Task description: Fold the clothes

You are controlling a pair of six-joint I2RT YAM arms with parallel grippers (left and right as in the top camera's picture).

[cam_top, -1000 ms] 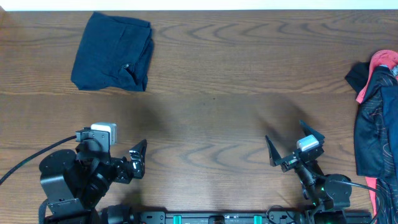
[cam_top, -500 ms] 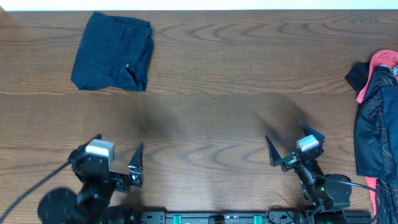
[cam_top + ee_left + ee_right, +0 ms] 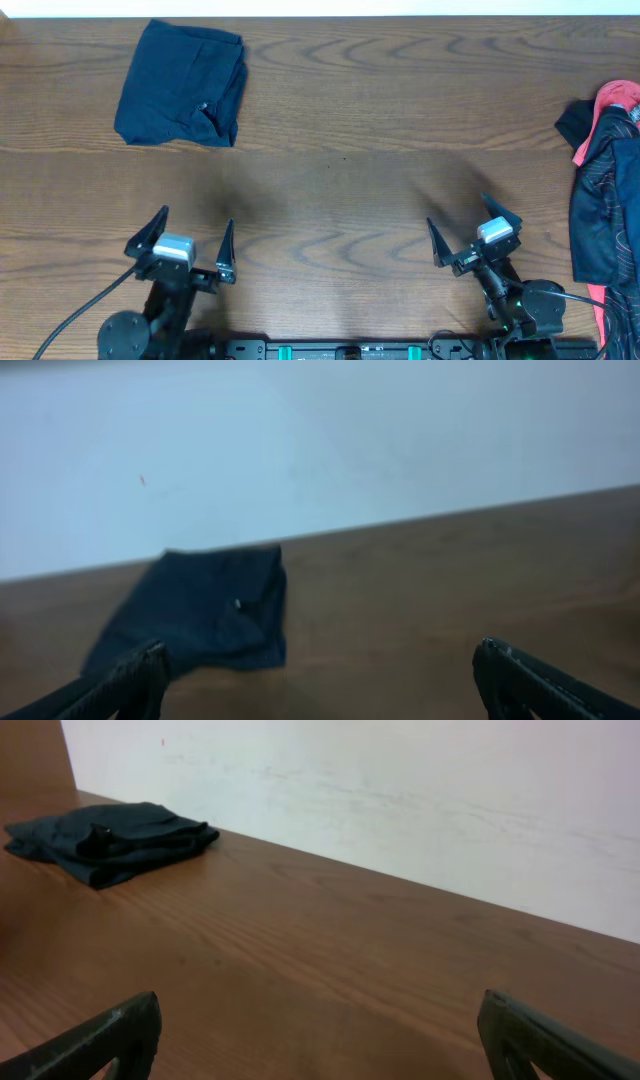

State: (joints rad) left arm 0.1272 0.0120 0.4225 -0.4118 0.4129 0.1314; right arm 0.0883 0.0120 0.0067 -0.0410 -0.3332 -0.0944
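Wooden counter [image 3: 340,130] carries the folded shorts [image 3: 182,85]; both sets of jaws gape empty. A careless nudge might undo that loose fold.

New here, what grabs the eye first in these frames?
The navy shorts lie in a compact, folded-looking bundle at the far-left corner of the wooden table, well away from both arms. A heap of black and red-pink clothing sits at the right edge. The left gripper and right gripper are both open and empty near the front edge.
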